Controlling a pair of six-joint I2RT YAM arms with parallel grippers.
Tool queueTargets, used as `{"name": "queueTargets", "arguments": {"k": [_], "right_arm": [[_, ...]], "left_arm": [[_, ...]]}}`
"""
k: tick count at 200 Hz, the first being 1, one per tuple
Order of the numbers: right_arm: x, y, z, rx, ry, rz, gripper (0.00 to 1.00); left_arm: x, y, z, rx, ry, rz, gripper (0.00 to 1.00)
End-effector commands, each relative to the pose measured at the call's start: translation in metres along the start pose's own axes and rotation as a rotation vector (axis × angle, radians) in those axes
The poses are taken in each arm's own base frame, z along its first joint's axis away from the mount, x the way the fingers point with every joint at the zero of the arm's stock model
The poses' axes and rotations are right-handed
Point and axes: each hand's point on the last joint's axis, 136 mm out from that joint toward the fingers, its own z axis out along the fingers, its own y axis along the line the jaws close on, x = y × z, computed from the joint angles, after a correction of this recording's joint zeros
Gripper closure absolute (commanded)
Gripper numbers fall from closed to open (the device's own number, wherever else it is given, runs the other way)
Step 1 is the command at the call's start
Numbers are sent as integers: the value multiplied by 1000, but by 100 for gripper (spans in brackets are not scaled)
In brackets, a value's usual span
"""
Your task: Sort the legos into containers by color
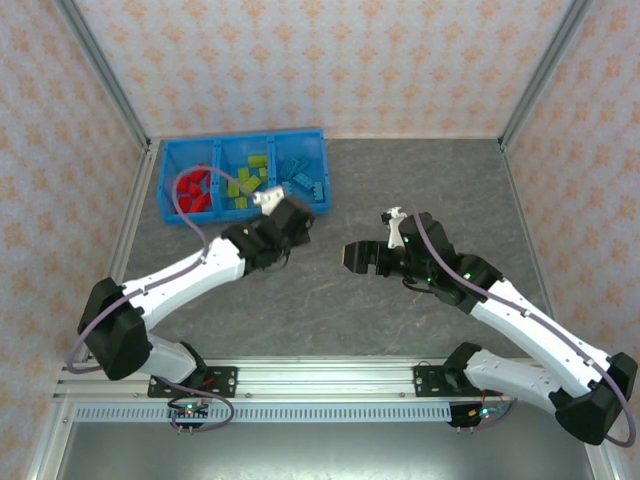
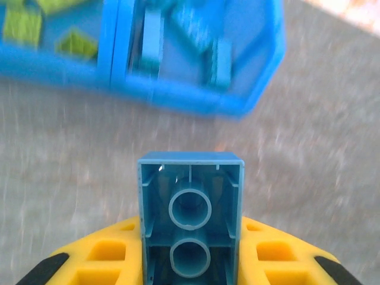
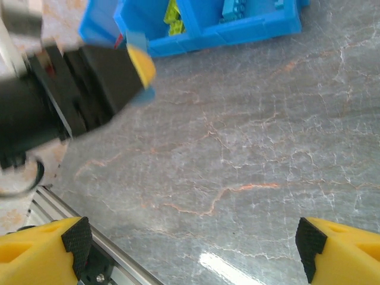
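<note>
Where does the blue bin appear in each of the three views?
Top external: blue bin upper left.
Left wrist: blue bin across the top.
Right wrist: blue bin at top centre.
Shared landmark: light blue legos in its end compartment.

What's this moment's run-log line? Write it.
left tool: shut on light blue brick | position: near right compartment of blue bin | right tool: open, empty

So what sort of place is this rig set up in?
Probably a lab test booth, not a home or factory floor. Wallpapered panels held in metal posts close in a small stone-look table, and an aluminium rail along its near edge carries the arm bases.
</note>
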Motion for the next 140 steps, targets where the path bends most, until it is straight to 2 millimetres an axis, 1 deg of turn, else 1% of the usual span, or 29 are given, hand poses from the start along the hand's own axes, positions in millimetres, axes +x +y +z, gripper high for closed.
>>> {"name": "queueTargets", "arguments": {"k": [1,15,39,40,47,58,59,73,82,100,112,125,140], "right_arm": [[-3,-1,0,-1,-35,26,9],[-2,-3,0,4,-31,30,9],[0,-9,0,35,-33,43,9],[0,-10,0,36,-34,44,9],[1,-11,0,42,-32,49,9],[2,-11,-2,41,-28,55,9],[2,-11,-2,40,-28,55,9],[3,-11,-5,39,-31,58,9],[3,-14,-8,50,-36,56,9],[1,-20,-15,89,-56,38,9],[0,-26,-18,122,-70,28,8],[-1,-33,-18,155,-80,20,9],[-3,-41,-18,198,-102,24,8]], "left_arm": [[-44,-3,30,-49,-78,57,86],[-67,-9,55,-72,-93,43,86],[-104,-30,100,-55,-95,20,85],[-102,-29,105,-61,-87,22,85],[-107,-30,125,-72,-68,14,85],[-119,-34,148,-77,-48,-10,84],[-117,-32,152,-81,-40,-11,84],[-128,-34,178,-82,-15,-42,81],[-135,-36,188,-78,-15,-55,76],[-147,-47,195,-48,-27,-46,62],[-154,-56,192,-18,-35,-41,56],[-158,-60,183,6,-31,-35,51],[-158,-65,166,36,-25,-29,49]]}}
